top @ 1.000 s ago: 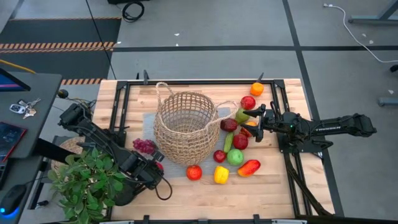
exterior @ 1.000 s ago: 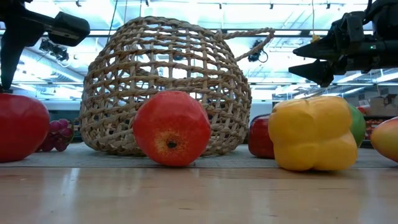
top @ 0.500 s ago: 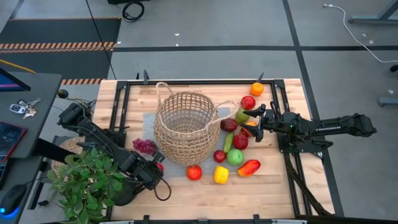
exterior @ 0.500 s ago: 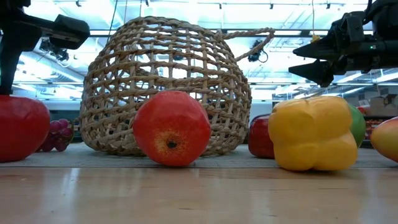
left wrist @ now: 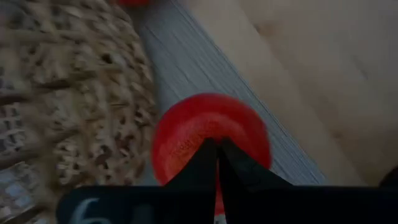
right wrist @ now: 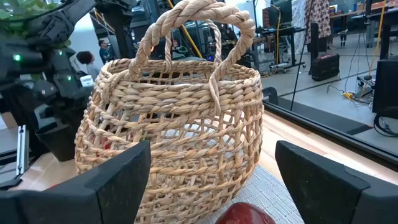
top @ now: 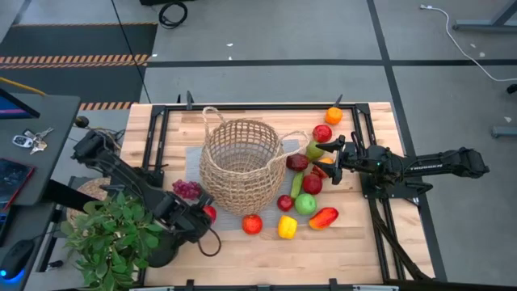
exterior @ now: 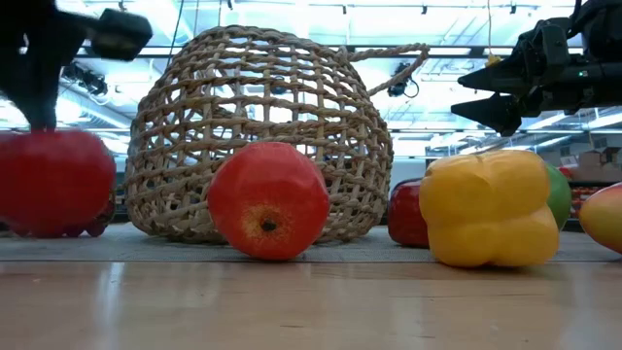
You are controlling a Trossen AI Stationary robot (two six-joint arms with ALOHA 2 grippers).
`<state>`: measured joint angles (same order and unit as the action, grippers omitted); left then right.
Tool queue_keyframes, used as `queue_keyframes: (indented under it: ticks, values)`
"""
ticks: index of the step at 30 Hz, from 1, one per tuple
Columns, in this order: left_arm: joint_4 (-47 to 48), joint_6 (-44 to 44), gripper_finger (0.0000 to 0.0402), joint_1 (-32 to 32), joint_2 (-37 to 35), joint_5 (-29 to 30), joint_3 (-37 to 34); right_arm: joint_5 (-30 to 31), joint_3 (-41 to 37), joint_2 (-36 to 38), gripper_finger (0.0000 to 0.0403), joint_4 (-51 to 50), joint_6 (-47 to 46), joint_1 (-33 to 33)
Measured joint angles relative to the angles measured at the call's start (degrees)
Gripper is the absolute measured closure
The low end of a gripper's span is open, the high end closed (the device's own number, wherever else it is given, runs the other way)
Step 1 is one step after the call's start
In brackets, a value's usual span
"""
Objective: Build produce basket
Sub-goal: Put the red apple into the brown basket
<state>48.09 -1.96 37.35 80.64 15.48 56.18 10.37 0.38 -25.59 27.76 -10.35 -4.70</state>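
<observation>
Gripping a round red toy apple (left wrist: 211, 140) between closed fingers, the left hand (top: 202, 217) hangs just beside the near wall of the round tan woven wicker basket (top: 241, 166); from this hand the basket's open mouth lies up and away toward the middle of the counter, so the coming move, as I judge it, turns on lifting over the rim rather than pushing sideways. A grey woven mat (left wrist: 205, 74) runs under the apple, and pale wooden counter (top: 266, 246) lies beyond it. Rightward, loose produce sits near the basket: another red apple (top: 252, 224), a yellow toy pepper (top: 287, 227), a green round fruit (top: 305, 204). Farther right, the right hand (top: 326, 155) waits with fingers spread and empty above the far-side fruit, facing the basket's loop handle (right wrist: 199, 37). A bright workshop with desks and a person shows behind.
</observation>
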Motion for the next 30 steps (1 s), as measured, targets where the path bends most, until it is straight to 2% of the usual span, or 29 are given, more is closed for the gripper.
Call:
queue_keyframes:
  ticks: [10,21,30]
  values:
    - [-3.56,1.38,0.0398,-6.38,-12.50,2.28,0.07,0.02,0.01,-0.01,0.0055,0.01,0.00,0.00]
    - [-17.57,1.73,0.0396,-13.90,-24.79,2.37,0.15,0.01,0.00,0.01,0.0055,0.01,0.00,0.00]
    - [-34.04,-0.24,0.0395,-18.49,-28.33,2.27,0.20,0.00,0.02,-0.01,0.0055,-0.01,0.00,0.01]
